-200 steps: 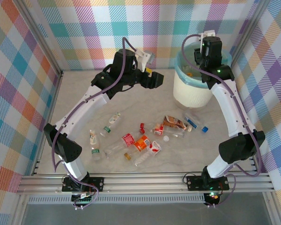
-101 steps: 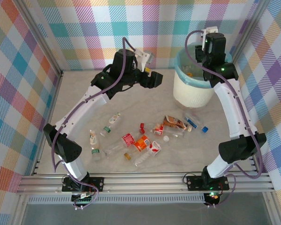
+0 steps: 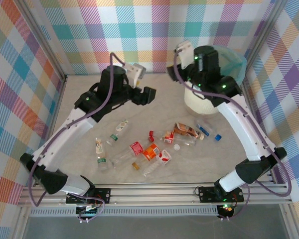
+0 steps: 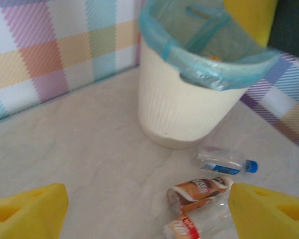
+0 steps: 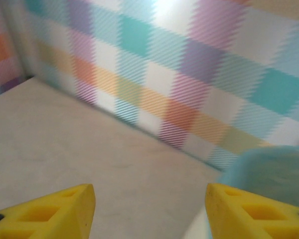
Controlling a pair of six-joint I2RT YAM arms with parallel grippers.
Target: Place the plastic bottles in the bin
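Both arms have swung away from the bin since a second ago. From the top camera, the right arm, whose wrist hung over the bin's mouth, now reaches left of its rim, so the teal liner shows on the far right side. The left arm has drawn back toward the left and near side. The bottles lie scattered on the table, near of the bin, and none of them has shifted. I read this as a drop just finished, with both arms heading back for more and most of the job still ahead.

From the left wrist, the left gripper is released: its yellow fingers stand wide apart with table and two bottles in view between them. Beyond them the bin stands upright, and a faint orange spot shows inside the liner, though I cannot tell what it is. Just near of its foot lie a clear bottle with a blue cap, a brown-labelled bottle and a red-labelled one, all on their sides.

From the right wrist, the right gripper is likewise released and carries nothing. It faces the checked far wall, with the blurred liner rim at its right.
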